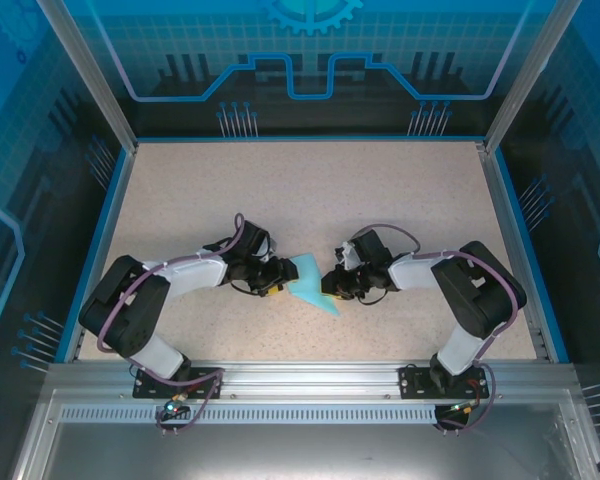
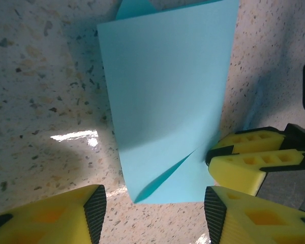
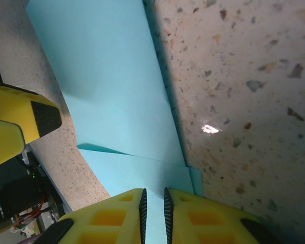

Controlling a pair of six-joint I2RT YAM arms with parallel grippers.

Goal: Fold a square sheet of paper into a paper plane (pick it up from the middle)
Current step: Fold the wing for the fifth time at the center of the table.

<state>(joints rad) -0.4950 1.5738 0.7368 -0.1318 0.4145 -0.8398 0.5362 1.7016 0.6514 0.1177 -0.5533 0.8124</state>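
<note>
The light-blue sheet of paper [image 1: 310,286] lies folded in overlapping layers on the table between both grippers, tapering toward the near right. In the left wrist view the paper [image 2: 168,101] has one flap slightly lifted near its close edge. My left gripper [image 2: 155,213] stands open just short of that edge, nothing between its pads. My right gripper [image 3: 153,201] is shut to a thin slit, its tips down on the paper [image 3: 107,81] at a layered corner. The right gripper's fingers [image 2: 249,162] touch the paper's right edge. From above, the left gripper [image 1: 282,281] and right gripper [image 1: 332,284] flank the paper.
The speckled beige table [image 1: 310,190] is bounded by a blue rim and metal frame posts [image 1: 85,75]. Both arms reach in low from the near rail [image 1: 300,375], their fingertips only a short way apart.
</note>
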